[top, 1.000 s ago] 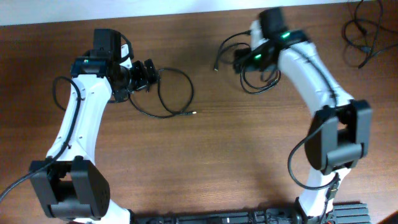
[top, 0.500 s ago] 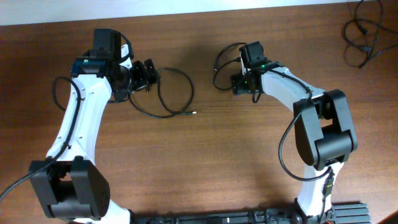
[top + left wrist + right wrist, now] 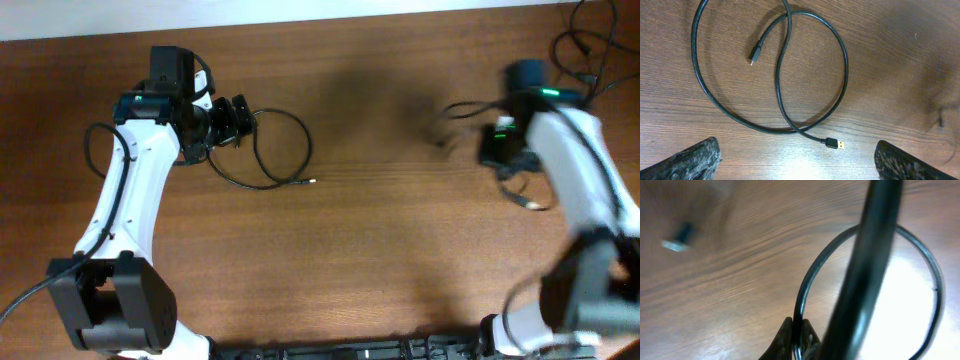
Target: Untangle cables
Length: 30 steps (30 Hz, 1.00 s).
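On the dark brown wood-grain table | pale strip along its far edge | left gripper spread wide above thin black looped cable lying flat | right gripper pinched on another thin black cable, table's right side

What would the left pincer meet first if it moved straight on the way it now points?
The left pincer would probably meet the looped black cable, near its gold-tipped plug; depth is unclear.

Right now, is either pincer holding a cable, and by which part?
The right pincer is shut on a cable, mid-cord on a loop, not at an end. The left pincer is open, holding nothing.
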Each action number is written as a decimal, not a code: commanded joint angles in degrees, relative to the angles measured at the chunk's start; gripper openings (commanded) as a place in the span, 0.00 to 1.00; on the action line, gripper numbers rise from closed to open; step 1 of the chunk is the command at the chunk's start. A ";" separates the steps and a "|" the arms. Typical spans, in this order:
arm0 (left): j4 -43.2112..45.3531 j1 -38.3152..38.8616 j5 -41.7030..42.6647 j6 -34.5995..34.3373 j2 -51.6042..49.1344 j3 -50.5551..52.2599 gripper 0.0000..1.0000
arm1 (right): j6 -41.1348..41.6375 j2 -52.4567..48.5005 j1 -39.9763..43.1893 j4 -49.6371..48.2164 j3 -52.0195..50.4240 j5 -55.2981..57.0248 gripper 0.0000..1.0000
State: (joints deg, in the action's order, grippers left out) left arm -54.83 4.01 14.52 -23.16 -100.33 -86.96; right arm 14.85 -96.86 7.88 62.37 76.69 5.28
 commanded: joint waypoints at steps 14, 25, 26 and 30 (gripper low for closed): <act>0.02 -0.04 -0.42 0.50 -0.28 -0.83 0.99 | -3.52 -7.13 33.51 -36.94 -10.10 4.68 0.84; 0.02 0.11 -0.42 0.50 -0.28 -0.83 0.99 | 0.85 4.46 24.48 -17.07 -2.62 -32.13 0.99; 0.02 0.11 -0.42 0.50 -0.28 -0.83 0.99 | 0.85 4.46 19.76 -17.44 -3.87 -38.58 0.99; 0.02 0.09 -0.42 0.50 -0.28 -0.83 0.99 | -0.04 4.04 -0.50 -22.47 -5.40 -33.70 0.99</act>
State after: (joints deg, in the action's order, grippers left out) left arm -54.87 4.01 14.55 -23.16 -100.33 -86.96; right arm 14.87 -92.31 16.05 41.36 72.03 -27.05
